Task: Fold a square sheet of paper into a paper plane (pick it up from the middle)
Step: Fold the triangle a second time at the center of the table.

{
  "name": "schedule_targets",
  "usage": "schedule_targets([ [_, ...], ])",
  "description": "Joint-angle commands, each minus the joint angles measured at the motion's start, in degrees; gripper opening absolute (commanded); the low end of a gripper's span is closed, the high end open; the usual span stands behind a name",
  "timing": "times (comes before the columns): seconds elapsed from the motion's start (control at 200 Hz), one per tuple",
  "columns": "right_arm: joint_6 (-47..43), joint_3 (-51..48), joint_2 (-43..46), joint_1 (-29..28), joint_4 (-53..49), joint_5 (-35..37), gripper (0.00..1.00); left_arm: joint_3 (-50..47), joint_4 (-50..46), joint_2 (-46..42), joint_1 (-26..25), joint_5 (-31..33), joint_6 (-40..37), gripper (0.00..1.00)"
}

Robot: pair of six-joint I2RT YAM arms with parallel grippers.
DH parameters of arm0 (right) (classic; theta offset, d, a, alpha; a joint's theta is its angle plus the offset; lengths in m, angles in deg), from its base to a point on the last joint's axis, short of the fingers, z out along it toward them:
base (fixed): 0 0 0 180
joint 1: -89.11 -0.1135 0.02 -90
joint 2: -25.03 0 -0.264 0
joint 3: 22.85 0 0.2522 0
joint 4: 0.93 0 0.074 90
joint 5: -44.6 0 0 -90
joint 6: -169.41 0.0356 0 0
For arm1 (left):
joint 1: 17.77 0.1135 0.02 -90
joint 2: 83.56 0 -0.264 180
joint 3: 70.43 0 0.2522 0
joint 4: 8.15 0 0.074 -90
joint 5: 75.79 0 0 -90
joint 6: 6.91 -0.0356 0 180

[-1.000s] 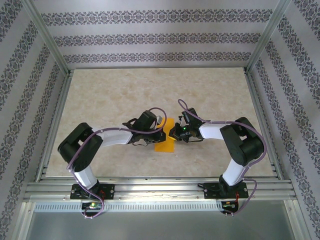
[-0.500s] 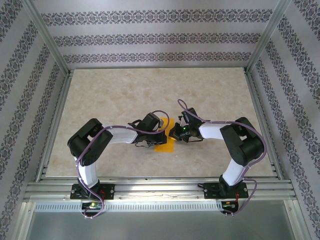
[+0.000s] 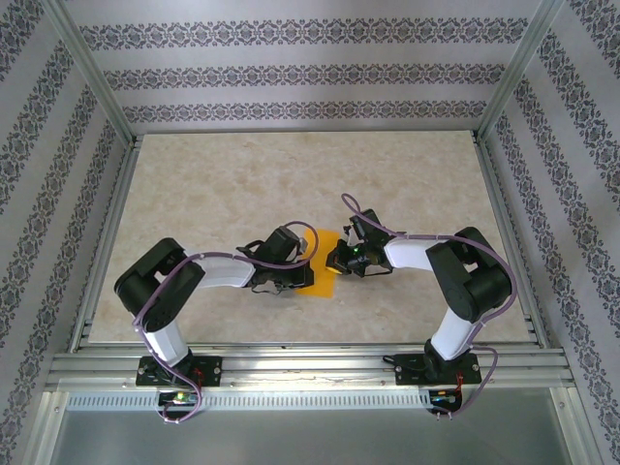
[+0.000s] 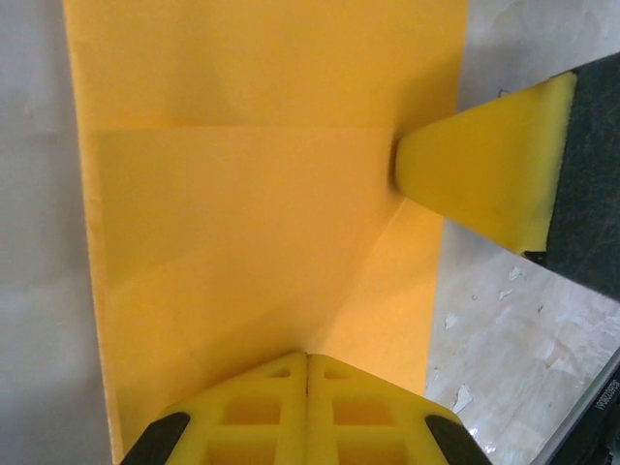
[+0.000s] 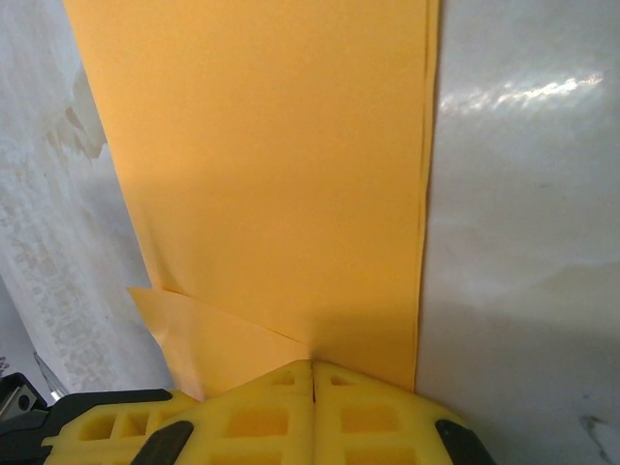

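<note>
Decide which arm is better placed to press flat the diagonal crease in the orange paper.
Left, probably. The left gripper, shut, rests at one end of the crease on the square sheet of paper; the right gripper pins the other end.

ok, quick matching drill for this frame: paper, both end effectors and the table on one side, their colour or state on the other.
Column 1
1. sheet of paper
2. left end effector
3. right end effector
4. table

Column 2
A. pale, marbled
B. shut, tip on the paper, reaching in from the right
C. orange, partly folded, lying flat
D. shut, tip on the paper, reaching in from the left

Pairs: 1-C, 2-D, 3-B, 4-A
</note>
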Motion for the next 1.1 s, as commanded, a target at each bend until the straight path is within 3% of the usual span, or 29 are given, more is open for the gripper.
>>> schedule_targets([
  [0.0,-1.41,-0.66,-1.37,0.81,-6.07,6.14,0.00,-4.86,-9.03,-2.12,-0.17,1.85,1.68,0.01],
  [0.39,-1.37,-0.32,-1.05,1.08,-5.98,5.07,0.00,-14.90,-7.33,-10.98,1.26,1.16,6.23,0.02],
  [0.669,-1.43,-0.05,-0.36,0.90,-4.91,3.61,0.00,-10.61,-7.15,-21.35,1.26,1.34,2.31,0.07],
  [0.974,-1.53,0.65,-0.07,0.81,-4.85,2.27,0.00,1.64,-6.73,-6.98,1.53,-1.15,-3.00,0.06],
  [1.099,-1.68,1.00,-0.25,0.73,-4.93,1.48,0.00,2.09,-6.73,-2.89,1.85,2.77,-3.84,0.05],
])
